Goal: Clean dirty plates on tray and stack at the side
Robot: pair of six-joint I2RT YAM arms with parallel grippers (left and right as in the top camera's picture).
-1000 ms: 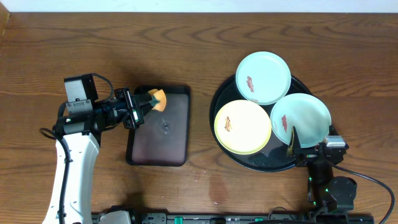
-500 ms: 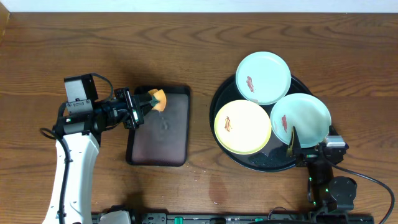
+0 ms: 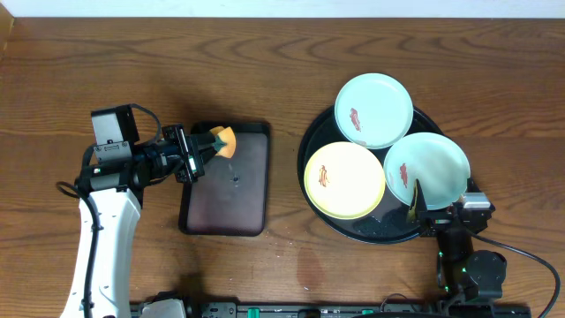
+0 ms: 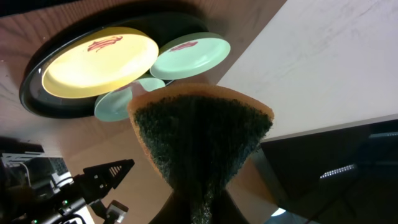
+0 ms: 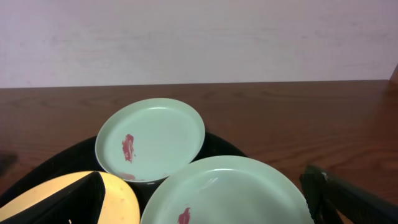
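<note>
Three plates lie on the round black tray (image 3: pixel 312 141): a mint plate (image 3: pixel 373 109) at the back, a yellow plate (image 3: pixel 344 179) at the front left and a second mint plate (image 3: pixel 428 166) at the front right. Each carries a red-brown smear. My left gripper (image 3: pixel 210 145) is shut on an orange and green sponge (image 3: pixel 226 141) above the rectangular tray. The sponge (image 4: pixel 202 134) fills the middle of the left wrist view. My right gripper (image 3: pixel 440 198) stands open above the near rim of the front right mint plate (image 5: pixel 230 193).
A smaller rectangular black tray (image 3: pixel 225 199) lies left of centre under the sponge. Dark wood tabletop (image 3: pixel 265 71) surrounds both trays. The round tray (image 5: pixel 37 171) sits close to the right arm's base.
</note>
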